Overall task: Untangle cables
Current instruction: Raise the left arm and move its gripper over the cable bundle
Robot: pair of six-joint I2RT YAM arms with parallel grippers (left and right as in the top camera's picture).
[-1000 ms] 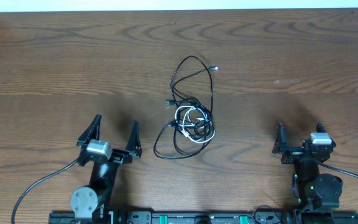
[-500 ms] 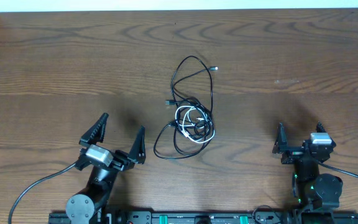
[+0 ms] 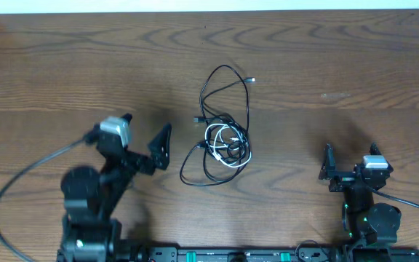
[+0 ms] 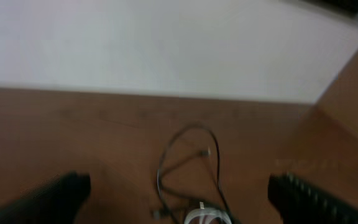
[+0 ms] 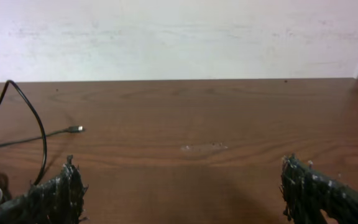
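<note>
Overhead: cables (image 3: 224, 142) sit in one knot at frame centre on the table (image 3: 64, 65). A black loop (image 3: 222, 68) fans toward the top, with a small plug (image 3: 251, 79) at its upper right. The white cord (image 3: 228, 145) is coiled in the lower half of the pile, with black strands crossing it. Left gripper (image 3: 148, 121) hangs just left of the pile, jaws spread wide and empty, angled at the knot; I read that as lining up a first grab. Right gripper (image 3: 350, 151) is low right, well apart from the cables, also wide and empty; looks parked. Can't trace which black strand runs over which in the knot, and can't count the black cords, too fine. Left wrist view: blurred. The fingers (image 4: 55, 199) are only dark shapes in the lower corners, far apart. The black loop is centre frame, and a sliver of white coil is cut by the bottom edge, so the knot itself is mostly out of frame. Pale wall (image 4: 166, 43) fills the top. Right wrist view: sharp. Fingertips are in both lower corners with a wide gap and bare wood between them. Only the edge of the pile shows at far left: a black arc, a thin lead with a plug end pointing right, and a bit of white in the lower left corner. The rest is cut off, so I'd say this arm gets no useful look at the knot from here.
</note>
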